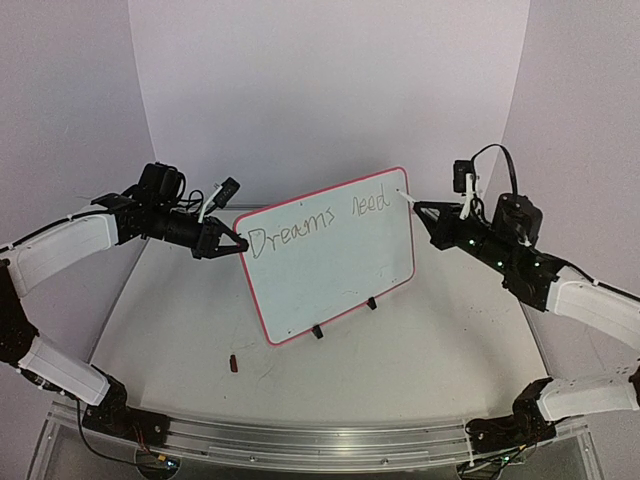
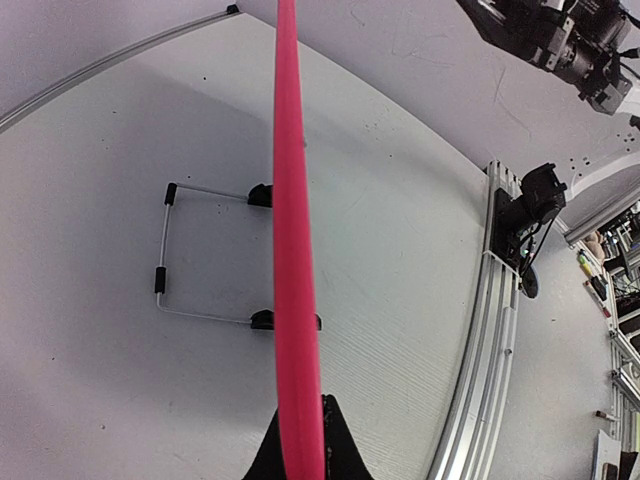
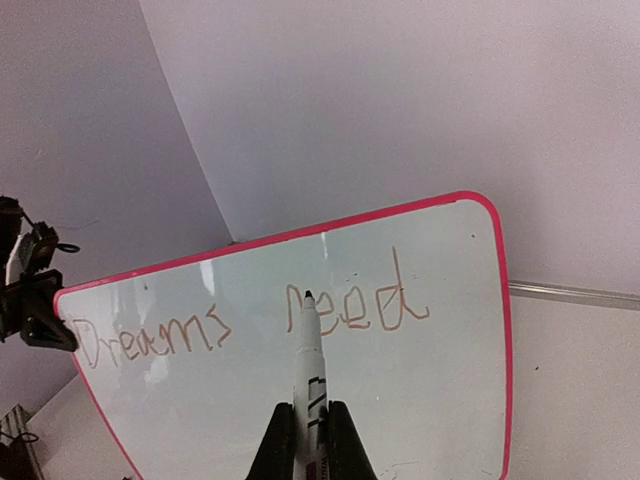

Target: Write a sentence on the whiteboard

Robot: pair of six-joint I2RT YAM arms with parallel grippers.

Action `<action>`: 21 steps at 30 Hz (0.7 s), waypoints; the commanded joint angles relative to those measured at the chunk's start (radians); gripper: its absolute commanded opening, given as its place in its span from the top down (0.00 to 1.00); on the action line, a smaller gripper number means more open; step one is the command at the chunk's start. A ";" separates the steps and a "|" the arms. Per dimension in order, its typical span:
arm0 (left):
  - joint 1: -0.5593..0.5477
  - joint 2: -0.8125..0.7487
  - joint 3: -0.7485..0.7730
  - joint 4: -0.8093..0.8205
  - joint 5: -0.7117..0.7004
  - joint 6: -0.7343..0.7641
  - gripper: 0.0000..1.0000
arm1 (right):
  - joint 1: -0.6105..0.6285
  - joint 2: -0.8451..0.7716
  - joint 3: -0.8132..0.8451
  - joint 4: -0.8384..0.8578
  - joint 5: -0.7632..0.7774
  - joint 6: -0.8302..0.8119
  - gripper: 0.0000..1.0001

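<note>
Sentence (image 1: 300,236) reads "Dreams need", one slanted line across upper whiteboard (image 1: 340,285). Whiteboard stands tilted on black feet at middle of table (image 1: 430,350). Left hand (image 1: 240,246) clenched on board's left red edge. Right hand (image 3: 310,440) grasps white marker (image 3: 308,370), tip just right of "d" of "need".

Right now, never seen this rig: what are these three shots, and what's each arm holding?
Two robot arms are bolted at the near edge of a table. The wide picture looks down from above and behind them; the other two come from a camera on each wrist. The left gripper pinches the red-framed edge of the whiteboard. The right gripper holds a marker pointed toward the board, where the sentence so far reads "Dreams need". A small dark object lies on the table in front of the board.
</note>
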 commanded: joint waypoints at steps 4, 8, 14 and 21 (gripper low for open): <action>-0.027 0.017 -0.007 -0.061 -0.021 0.004 1.00 | 0.008 -0.129 -0.031 -0.186 -0.162 0.045 1.00; -0.029 0.016 -0.007 -0.059 -0.023 0.003 1.00 | 0.023 -0.148 -0.061 -0.201 -0.160 0.089 1.00; -0.039 0.016 -0.009 -0.062 -0.032 0.002 1.00 | 0.151 -0.073 -0.052 -0.197 -0.109 0.094 1.00; -0.045 0.017 -0.007 -0.065 -0.042 0.003 1.00 | 0.312 0.080 -0.007 -0.118 -0.064 0.113 1.00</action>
